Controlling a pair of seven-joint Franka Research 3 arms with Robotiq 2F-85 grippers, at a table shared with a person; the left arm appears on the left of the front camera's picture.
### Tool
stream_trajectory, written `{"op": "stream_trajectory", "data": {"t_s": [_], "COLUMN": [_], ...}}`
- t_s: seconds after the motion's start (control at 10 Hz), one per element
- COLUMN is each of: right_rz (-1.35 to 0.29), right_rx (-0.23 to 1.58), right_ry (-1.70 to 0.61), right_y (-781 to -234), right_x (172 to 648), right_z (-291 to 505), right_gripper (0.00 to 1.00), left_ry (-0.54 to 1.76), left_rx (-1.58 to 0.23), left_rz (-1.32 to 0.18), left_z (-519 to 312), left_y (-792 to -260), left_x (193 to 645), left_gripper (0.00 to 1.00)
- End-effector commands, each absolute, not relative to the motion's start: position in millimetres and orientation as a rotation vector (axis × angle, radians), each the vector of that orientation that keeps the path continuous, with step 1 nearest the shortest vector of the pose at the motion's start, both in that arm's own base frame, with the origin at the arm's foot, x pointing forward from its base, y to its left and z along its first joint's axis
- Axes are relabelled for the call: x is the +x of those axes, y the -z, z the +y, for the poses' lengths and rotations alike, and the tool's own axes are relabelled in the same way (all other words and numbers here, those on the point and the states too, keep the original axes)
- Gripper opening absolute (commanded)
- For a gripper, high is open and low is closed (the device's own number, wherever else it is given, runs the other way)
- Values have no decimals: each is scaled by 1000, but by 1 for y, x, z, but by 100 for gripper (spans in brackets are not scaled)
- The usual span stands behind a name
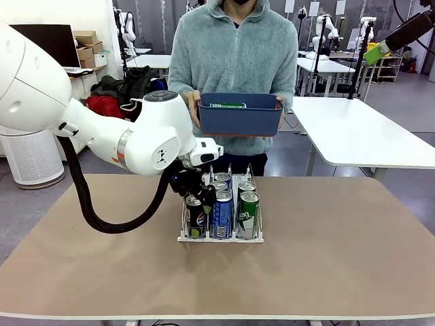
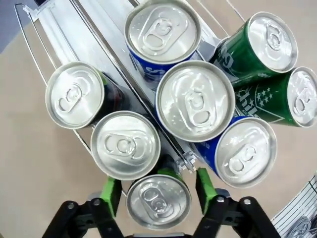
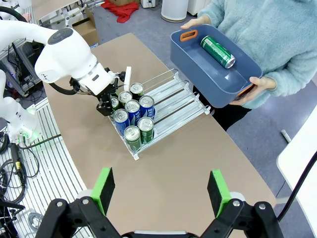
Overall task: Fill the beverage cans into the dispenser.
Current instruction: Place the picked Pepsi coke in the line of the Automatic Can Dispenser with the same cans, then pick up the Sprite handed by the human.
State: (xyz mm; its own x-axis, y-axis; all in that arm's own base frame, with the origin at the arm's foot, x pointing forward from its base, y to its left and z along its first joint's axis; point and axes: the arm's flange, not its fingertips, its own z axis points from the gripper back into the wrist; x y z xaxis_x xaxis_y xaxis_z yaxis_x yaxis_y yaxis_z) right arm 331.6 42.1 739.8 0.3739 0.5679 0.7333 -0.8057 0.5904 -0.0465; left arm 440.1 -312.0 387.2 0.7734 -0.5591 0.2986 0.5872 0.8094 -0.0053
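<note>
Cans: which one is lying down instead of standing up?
The green can in the blue bin the person holds. It lies on its side; the others stand upright in the dispenser.

cans (image 2: 193, 101) glossy aluminium, silver tops; dispenser (image 3: 179, 97) clear plastic, metal wire; bin (image 1: 238, 121) matt plastic; tabletop (image 1: 326, 258) smooth matt

Left arm (image 1: 149, 136) over dispenser's (image 1: 221, 239) left lane, cans (image 1: 223, 207) inside; person (image 1: 231, 54) holds blue bin (image 1: 238, 121).

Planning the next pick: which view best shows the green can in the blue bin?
The right wrist view: the green can lies on its side in the blue bin, seen whole from above. The front view gives a green strip over the bin's rim. The left wrist view looks down on the cans in the dispenser.
</note>
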Motion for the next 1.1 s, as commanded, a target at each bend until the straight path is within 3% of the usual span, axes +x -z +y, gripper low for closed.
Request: {"op": "stream_trajectory", "data": {"t_s": [0.0,0.8,1.0], "right_rz": [-781,-781,-781], "right_rx": [346,346,346], "right_ry": [-904,-904,-904], "right_y": [-739,-739,-739], "right_x": [332,332,332], "right_z": [43,43,43], "right_gripper": [100,100,100], "left_ry": [614,595,637], "left_rx": [-94,-56,-67], "left_rz": [-305,-346,-377], "left_z": [-308,-307,-307], "left_y": [-402,-454,-454], "left_x": [432,404,418], "left_gripper": [100,100,100]}}
